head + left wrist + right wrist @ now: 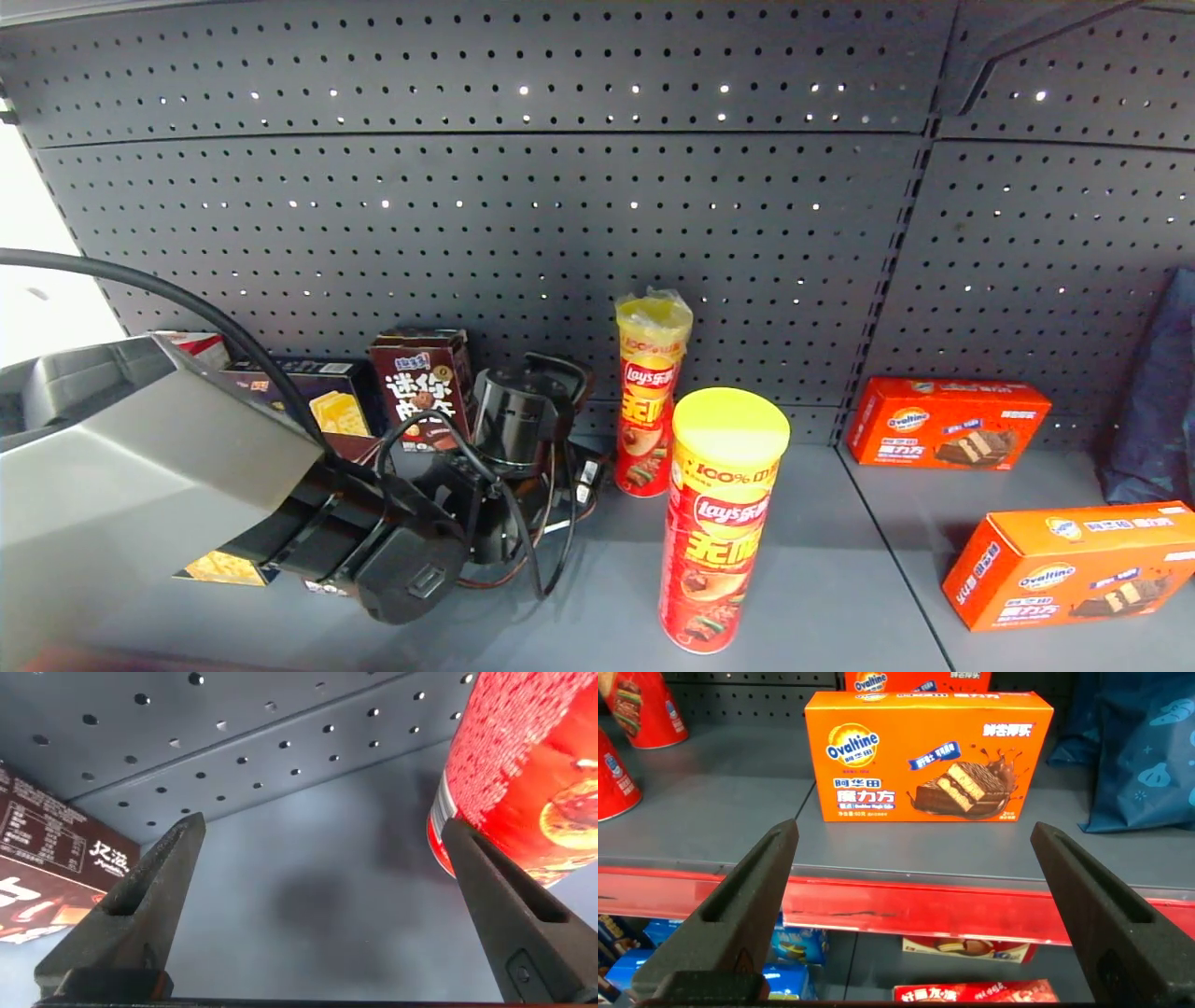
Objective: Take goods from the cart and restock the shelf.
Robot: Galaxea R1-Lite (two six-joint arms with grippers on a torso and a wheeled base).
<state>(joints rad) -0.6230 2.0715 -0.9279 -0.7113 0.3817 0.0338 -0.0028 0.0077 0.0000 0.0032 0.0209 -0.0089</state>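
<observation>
The shelf (822,579) is plain grey, and its back panel (467,233) is darker grey, dotted with even rows of small holes. The front can (714,523) and the rear can (649,411) are red with yellow tops and yellow lettering. The far orange box (948,422) and the near orange box (1064,565) carry brown cake pictures. The small box (420,383) is maroon with white characters. The bag (1153,411) is dark blue. The shelf's edge strip (906,896) is red. The left claw (322,826) and the right claw (915,829) are black.

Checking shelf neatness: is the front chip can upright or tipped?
Upright: the front chip can stands on its base on the shelf, yellow lid up.
</observation>
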